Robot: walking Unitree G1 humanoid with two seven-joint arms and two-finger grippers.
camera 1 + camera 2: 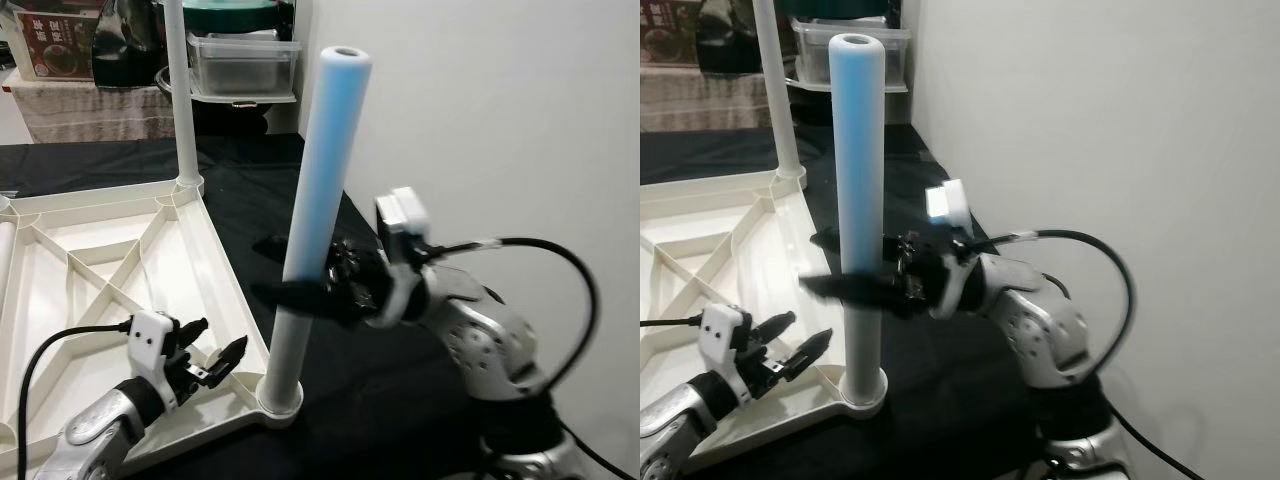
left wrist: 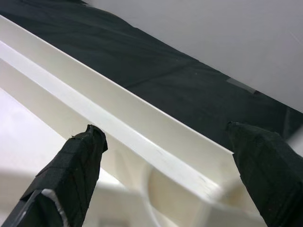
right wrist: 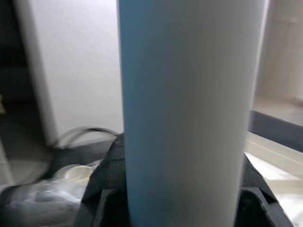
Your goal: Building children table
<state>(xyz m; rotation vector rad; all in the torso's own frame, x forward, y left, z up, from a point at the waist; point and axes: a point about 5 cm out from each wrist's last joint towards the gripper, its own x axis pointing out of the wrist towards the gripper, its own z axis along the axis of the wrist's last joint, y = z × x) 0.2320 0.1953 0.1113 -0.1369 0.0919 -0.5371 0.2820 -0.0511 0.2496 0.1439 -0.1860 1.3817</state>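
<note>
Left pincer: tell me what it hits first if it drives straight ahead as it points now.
Probably the white tabletop's rim, which runs between the open left pincer's fingertips; beyond lies black cloth. Depth is uncertain.

Wall [image 1: 480,100] close behind leg [image 1: 318,200] — tabletop [image 1: 90,270] side open.

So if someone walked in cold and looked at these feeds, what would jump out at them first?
Probably the tall pale-blue table leg standing upright in the near corner socket of the upturned white tabletop, with the right gripper clamped around its lower part. Next, the left gripper, fingers open, hovering at the tabletop's near edge beside that socket. A thinner white leg already stands in the far corner.
</note>
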